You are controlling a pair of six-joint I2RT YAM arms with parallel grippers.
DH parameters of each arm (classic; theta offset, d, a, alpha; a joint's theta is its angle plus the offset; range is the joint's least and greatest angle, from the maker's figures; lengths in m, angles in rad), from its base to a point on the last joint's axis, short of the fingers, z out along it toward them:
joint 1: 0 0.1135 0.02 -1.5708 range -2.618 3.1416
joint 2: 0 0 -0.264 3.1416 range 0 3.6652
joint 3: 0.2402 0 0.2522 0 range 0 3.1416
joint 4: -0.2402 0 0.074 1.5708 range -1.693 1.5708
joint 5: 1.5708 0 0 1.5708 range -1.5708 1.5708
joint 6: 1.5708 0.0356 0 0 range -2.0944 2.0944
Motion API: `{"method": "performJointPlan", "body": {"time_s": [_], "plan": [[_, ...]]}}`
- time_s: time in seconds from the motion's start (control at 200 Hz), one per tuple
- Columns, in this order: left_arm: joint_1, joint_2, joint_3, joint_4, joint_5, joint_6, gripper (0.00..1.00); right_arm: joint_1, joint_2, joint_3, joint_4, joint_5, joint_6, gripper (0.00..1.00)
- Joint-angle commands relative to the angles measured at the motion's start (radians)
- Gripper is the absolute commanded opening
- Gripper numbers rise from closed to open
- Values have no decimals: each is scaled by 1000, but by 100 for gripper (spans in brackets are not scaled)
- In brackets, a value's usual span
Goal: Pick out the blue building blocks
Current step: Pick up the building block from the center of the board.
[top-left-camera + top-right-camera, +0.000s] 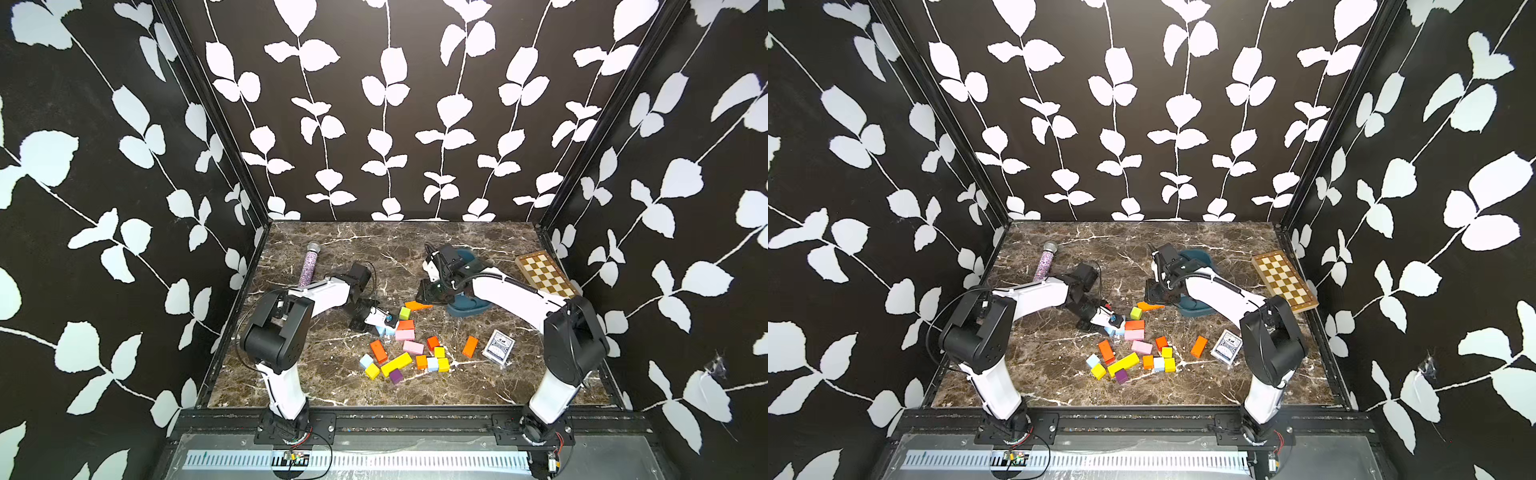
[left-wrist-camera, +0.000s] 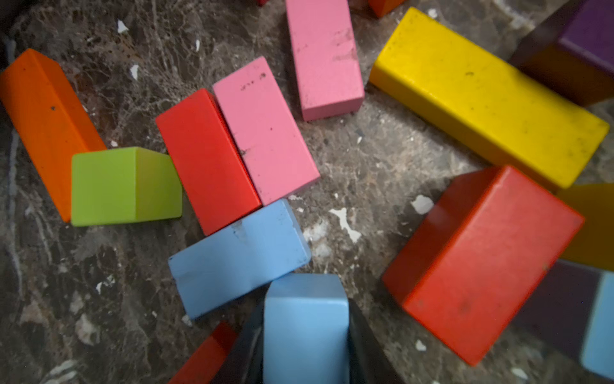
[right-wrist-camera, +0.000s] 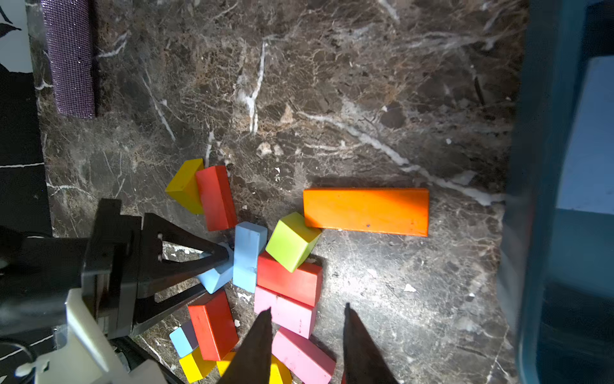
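Note:
My left gripper (image 2: 305, 335) is shut on a light blue block (image 2: 305, 329) low over the table; both top views show this at the pile's left end (image 1: 384, 329) (image 1: 1113, 328). A blue bar (image 2: 239, 256) lies right against that block, beside a red and a pink one. Two more blue cubes (image 1: 366, 360) (image 1: 432, 364) sit among the front blocks. My right gripper (image 3: 307, 307) hangs open by the long orange bar with nothing between its fingers; it sees the left gripper (image 3: 219, 262) and the blue bar (image 3: 247, 256). The teal tray (image 1: 467, 309) stands under the right arm, with a pale blue block (image 3: 588, 133) inside.
Orange, red, yellow, pink, green and purple blocks are scattered around the blue ones. A long orange bar (image 3: 365, 211) lies between the pile and the tray. A glittery purple microphone (image 1: 309, 266) lies at back left, a chessboard (image 1: 546, 276) at back right, a card deck (image 1: 498, 347) near the right arm.

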Motion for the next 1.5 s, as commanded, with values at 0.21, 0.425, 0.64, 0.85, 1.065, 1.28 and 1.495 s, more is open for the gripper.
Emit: {"method": "performJointPlan", "body": {"time_s": [0.21,0.425,0.64,0.85,1.065,1.28,1.495], "plan": [[-3,-149,3,74,178,-177,21,-8,-100,-78,130,-88,59,38],[-3,-220,-25,356,259,-452,22,-17,-96,-107,266,-270,129,43],[-4,-220,-21,488,280,-564,23,-22,-78,-91,328,-347,152,44],[-3,-232,-30,582,301,-657,23,-35,-65,-82,306,-337,143,44],[-3,-255,-59,682,373,-730,24,-52,-77,-98,385,-370,174,44],[-3,-252,-70,754,396,-784,28,-60,-88,-117,468,-439,199,34],[-3,-241,-58,724,358,-761,56,-91,-124,-117,386,-386,149,15]]}}
